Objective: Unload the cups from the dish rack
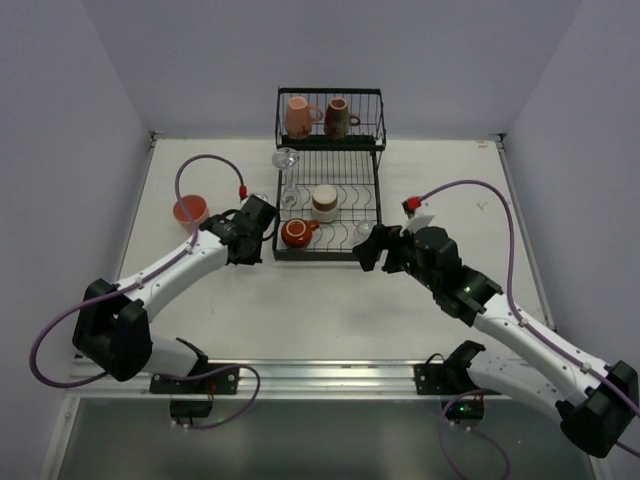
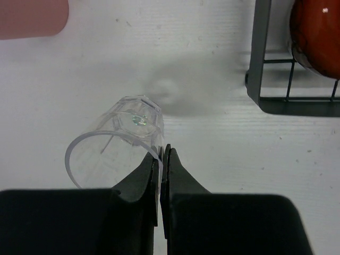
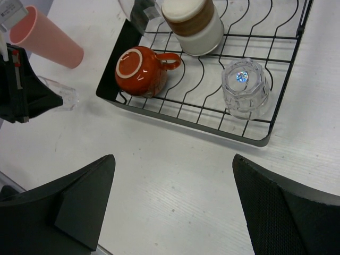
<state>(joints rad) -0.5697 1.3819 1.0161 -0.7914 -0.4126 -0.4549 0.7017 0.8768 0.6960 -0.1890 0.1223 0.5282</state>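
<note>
So, your left gripper (image 2: 161, 154) pinches a clear glass (image 2: 119, 143) left of the dish rack (image 3: 180, 119); your right gripper (image 3: 173, 159) stands wide and empty before it. At least five cups (image 3: 143, 71) wait inside.

SURFACE: white table (image 1: 330, 310), faint wood grain | LANDMARK: black wire dish rack (image 1: 350, 195), standing on the table toward its far side | LEFT OF RACK: salmon tumbler (image 1: 190, 209), well apart from the rack | OFF RACK'S FRONT-LEFT CORNER: clear glass (image 2: 119, 141) upright, between rack and tumbler, touching neither
</note>
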